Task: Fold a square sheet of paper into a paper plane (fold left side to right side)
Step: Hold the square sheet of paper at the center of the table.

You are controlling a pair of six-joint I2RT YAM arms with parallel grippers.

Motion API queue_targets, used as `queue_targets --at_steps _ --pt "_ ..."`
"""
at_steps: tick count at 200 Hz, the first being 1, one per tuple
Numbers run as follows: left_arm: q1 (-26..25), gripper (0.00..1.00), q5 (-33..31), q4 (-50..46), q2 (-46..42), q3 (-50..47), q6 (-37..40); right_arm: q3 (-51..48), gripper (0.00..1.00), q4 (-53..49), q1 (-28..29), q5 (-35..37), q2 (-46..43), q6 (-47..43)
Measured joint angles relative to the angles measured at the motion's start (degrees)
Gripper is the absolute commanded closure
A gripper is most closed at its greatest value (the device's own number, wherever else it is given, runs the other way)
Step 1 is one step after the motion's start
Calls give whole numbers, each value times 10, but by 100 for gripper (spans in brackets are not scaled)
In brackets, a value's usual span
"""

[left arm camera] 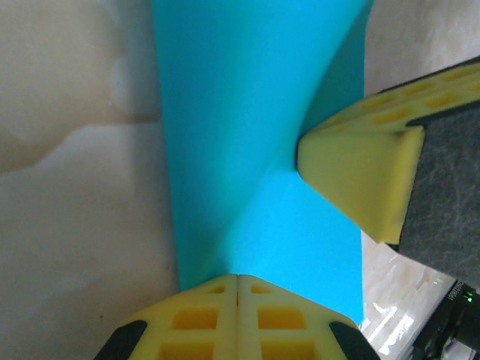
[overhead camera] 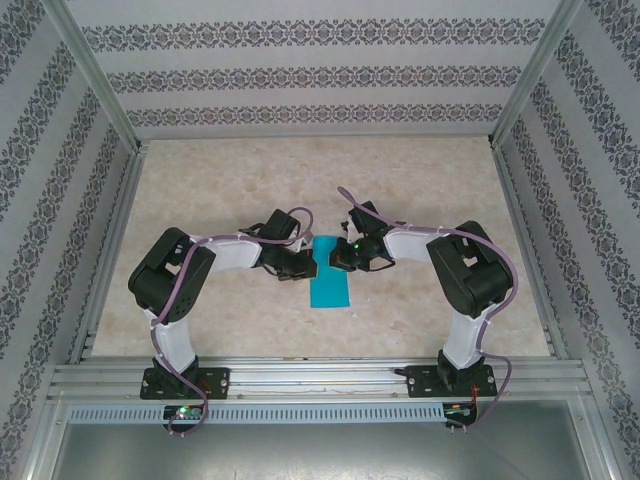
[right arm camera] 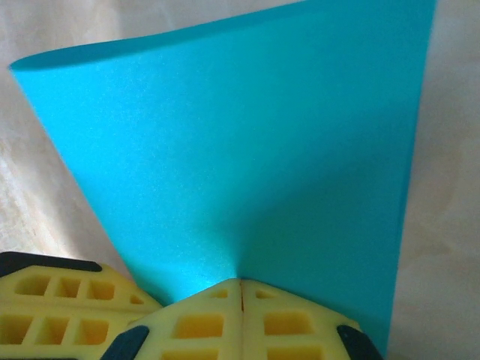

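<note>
Teal square sheet of paper (overhead camera: 331, 287) bent over at centre of table (overhead camera: 220, 190). Edge pinched between closed jaws of left gripper (left arm camera: 238, 281). Same sheet clamped in closed right gripper (right arm camera: 241, 283), just beside.

A beige marbled tabletop (overhead camera: 200, 180) sits between floral-striped walls (overhead camera: 320, 75), with aluminium rails (overhead camera: 320, 378) along its near edge.
</note>
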Motion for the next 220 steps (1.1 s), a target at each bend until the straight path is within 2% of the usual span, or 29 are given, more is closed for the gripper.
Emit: queue_targets --at_steps 84,135,162,220 --pt "-14 99 -28 5 0 -4 -2 23 97 -42 0 22 -9 0" --pt "-17 99 -34 7 -3 -5 -8 -4 100 -59 0 36 -106 5" --pt "-17 99 -35 7 -3 -6 -8 -52 100 -59 17 36 -151 20" --pt "-17 99 -35 7 -3 -6 -11 -79 100 -64 66 42 -127 38"
